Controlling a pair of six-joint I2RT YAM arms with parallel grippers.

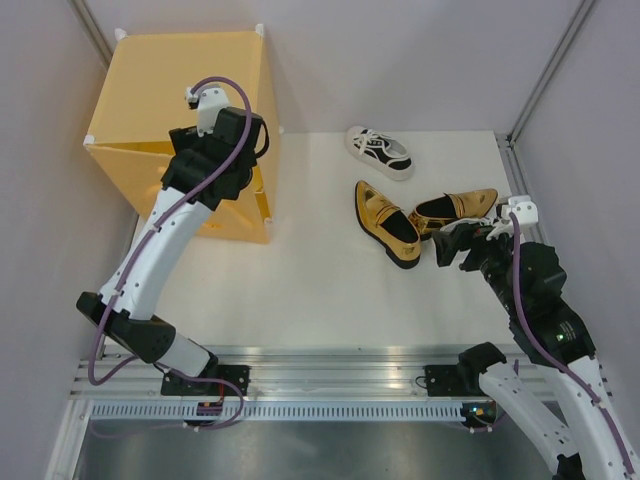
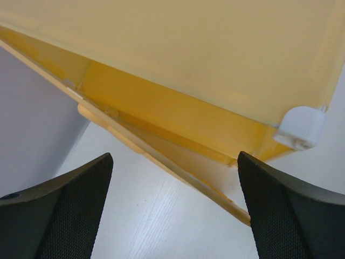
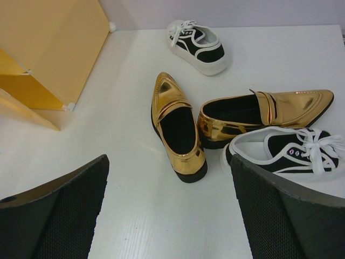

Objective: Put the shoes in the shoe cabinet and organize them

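A white table meets grey walls, aluminium rail along its near edge.

Our left arm reaches over the yellow shoe cabinet. Our right gripper sits by two gold loafers, which lie just beside each other. A white sneaker lies farther back.

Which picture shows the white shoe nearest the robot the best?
The right wrist view. There the white sneaker lies nearly whole, laces and all, right beside a gold loafer. In the top view the right hand hides nearly all of it. The left wrist view shows only the yellow cabinet.
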